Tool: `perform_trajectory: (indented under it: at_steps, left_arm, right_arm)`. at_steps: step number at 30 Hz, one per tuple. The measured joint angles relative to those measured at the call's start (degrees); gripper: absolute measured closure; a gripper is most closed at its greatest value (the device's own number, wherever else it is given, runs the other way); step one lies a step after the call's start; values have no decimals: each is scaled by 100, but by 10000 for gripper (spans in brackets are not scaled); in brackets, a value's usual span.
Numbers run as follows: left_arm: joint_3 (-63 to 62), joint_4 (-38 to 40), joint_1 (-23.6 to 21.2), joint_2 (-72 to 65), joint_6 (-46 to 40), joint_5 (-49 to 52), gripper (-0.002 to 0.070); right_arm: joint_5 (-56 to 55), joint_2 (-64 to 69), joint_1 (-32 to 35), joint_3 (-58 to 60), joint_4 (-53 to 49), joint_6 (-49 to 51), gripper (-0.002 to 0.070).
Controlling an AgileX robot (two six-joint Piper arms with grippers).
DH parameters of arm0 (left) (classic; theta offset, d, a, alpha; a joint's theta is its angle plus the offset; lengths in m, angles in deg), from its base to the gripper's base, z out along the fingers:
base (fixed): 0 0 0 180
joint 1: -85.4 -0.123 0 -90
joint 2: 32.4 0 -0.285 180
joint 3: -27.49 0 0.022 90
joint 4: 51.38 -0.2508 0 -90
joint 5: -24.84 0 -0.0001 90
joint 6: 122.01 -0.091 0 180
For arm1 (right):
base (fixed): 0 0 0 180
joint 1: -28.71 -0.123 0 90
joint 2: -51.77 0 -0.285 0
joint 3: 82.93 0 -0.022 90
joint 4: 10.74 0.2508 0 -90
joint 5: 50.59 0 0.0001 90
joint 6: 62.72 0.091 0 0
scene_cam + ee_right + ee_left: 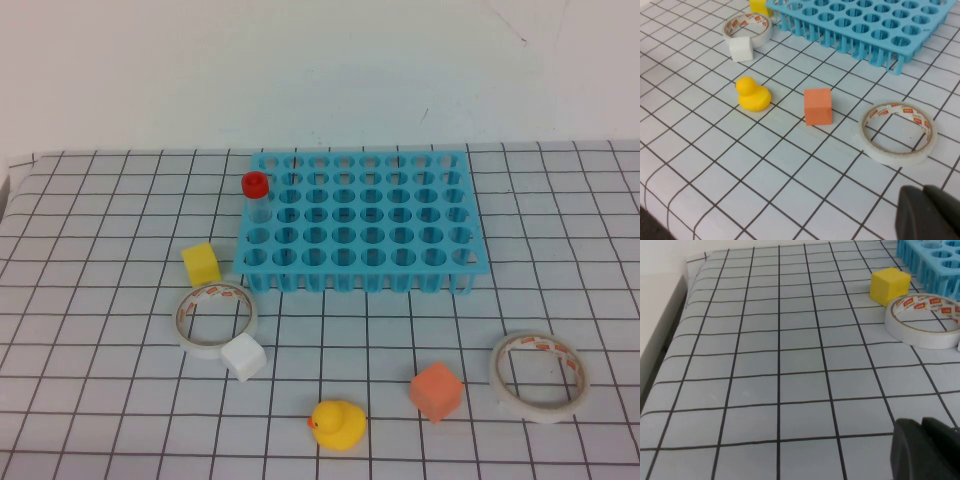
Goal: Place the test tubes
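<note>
Left gripper (923,442): was seen only in the left wrist view, low over the gridded table (100,200) on the robot's near left; the dark jaws were pressed together and nothing was held.
Right gripper (926,206): was seen only in the right wrist view, over the near right of the table, just on the robot's side of the right tape roll (535,408); the jaws were closed on nothing.
Yellow duck (338,424): was found nearest the robot's edge, about midway across the table and upright.
Orange cube (436,391): was set just right of the duck and slightly farther back, apart from it.
Right tape roll: was laid flat to the right of the orange cube, near it but not touching.
White cube (243,357): was placed left of the duck and farther back, against the near right edge of the left tape roll (205,346).
Left tape roll: was laid flat, between the white cube and the yellow cube (201,263).
Yellow cube: was set just behind the left roll, near the rack's front left corner.
Blue rack (360,270): was stood across the far middle of the table.
Test tube (256,195): was seated upright, red cap up, in the rack's leftmost column, around the middle rows; the exact row could not be told.
</note>
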State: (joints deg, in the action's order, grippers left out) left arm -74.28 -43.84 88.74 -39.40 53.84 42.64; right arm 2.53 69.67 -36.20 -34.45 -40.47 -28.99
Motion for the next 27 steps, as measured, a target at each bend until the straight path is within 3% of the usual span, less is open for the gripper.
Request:
perform_trajectory:
  at_steps: [27]
  left_arm:
    - [0, 206, 0, 0, -391, 12, 675]
  right_arm:
    - [0, 0, 0, 0, 0, 0, 678]
